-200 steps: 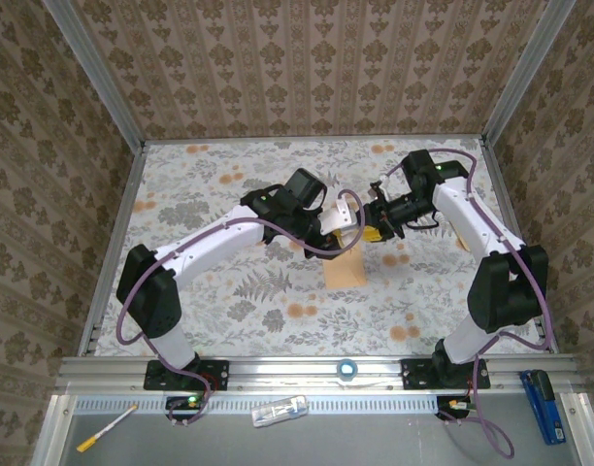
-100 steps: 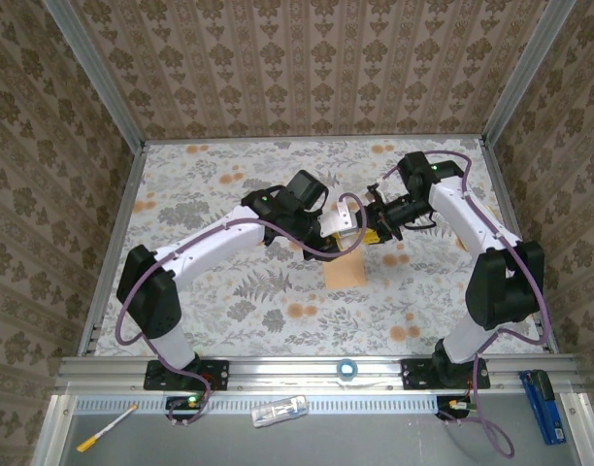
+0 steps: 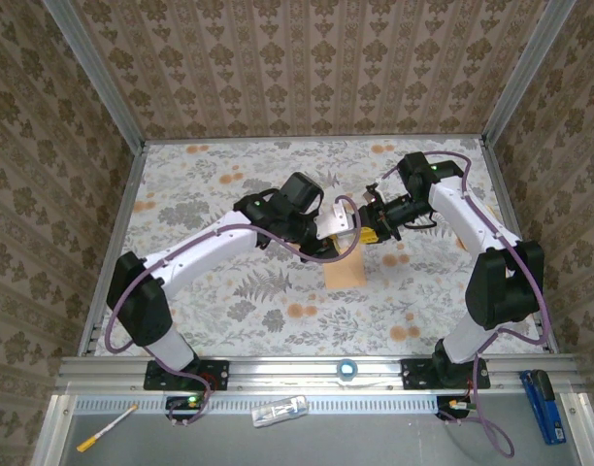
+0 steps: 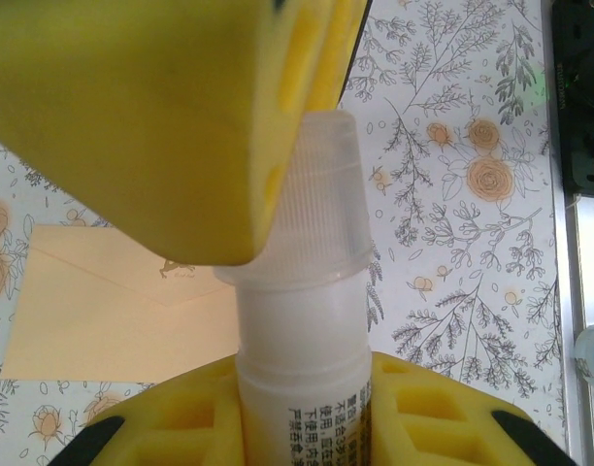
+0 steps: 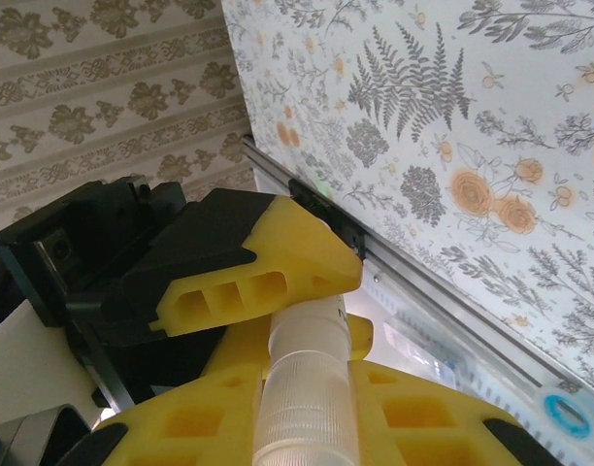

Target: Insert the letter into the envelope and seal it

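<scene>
While glue stick (image 4: 302,330) is gripped, envelope (image 4: 103,325) seemingly closed.

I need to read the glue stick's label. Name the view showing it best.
Left wrist view: the glue stick is close up, printed label and ribbed cap both visible. The right wrist view shows its ribbed cap, no label; the top external view leaves it too small.

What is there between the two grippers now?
A glue stick: the left gripper holds its body, the right gripper its ribbed cap, seen in both wrist views.
</scene>
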Controlling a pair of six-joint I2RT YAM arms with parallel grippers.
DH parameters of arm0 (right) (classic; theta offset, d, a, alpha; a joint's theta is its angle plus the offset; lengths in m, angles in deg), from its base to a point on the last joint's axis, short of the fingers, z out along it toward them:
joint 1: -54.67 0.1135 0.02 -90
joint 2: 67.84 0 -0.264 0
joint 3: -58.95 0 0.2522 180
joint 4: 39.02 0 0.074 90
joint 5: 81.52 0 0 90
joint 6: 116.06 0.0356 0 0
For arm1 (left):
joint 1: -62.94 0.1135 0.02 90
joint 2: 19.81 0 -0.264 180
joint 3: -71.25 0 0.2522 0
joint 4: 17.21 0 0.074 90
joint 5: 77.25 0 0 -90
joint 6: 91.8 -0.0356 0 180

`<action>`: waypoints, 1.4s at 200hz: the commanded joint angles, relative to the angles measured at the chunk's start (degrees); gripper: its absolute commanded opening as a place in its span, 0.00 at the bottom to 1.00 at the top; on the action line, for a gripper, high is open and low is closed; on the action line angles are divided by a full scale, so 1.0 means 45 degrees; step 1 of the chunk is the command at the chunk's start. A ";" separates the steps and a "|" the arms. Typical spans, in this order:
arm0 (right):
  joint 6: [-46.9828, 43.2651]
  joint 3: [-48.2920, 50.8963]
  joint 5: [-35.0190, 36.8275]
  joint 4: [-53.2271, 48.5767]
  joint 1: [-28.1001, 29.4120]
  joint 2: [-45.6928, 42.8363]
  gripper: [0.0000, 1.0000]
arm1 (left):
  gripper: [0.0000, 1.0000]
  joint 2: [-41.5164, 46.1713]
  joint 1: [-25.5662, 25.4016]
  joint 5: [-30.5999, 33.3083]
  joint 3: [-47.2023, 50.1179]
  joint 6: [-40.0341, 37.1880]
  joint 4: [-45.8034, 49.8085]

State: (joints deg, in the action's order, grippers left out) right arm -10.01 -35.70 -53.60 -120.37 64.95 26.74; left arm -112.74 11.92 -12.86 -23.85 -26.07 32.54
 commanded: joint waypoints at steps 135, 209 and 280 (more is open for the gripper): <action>-0.0599 0.0387 0.0056 -0.0507 0.1000 0.0478 0.26 | 0.00 0.0830 -0.0352 -0.1184 -0.0508 -0.0319 -0.2843; -0.0775 -0.0010 0.0066 -0.0930 0.0906 0.0329 0.26 | 0.00 0.0781 -0.0358 -0.1133 -0.0586 -0.0417 -0.2717; -0.0967 -0.0181 0.0096 -0.1295 0.0532 0.0164 0.26 | 0.00 0.0926 -0.0360 -0.1121 -0.0434 -0.0577 -0.2782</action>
State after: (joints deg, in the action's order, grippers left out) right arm -12.76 -35.78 -53.32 -122.49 66.44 27.03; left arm -112.06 11.53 -12.97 -23.35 -26.61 34.27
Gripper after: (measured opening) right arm 0.260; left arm 0.256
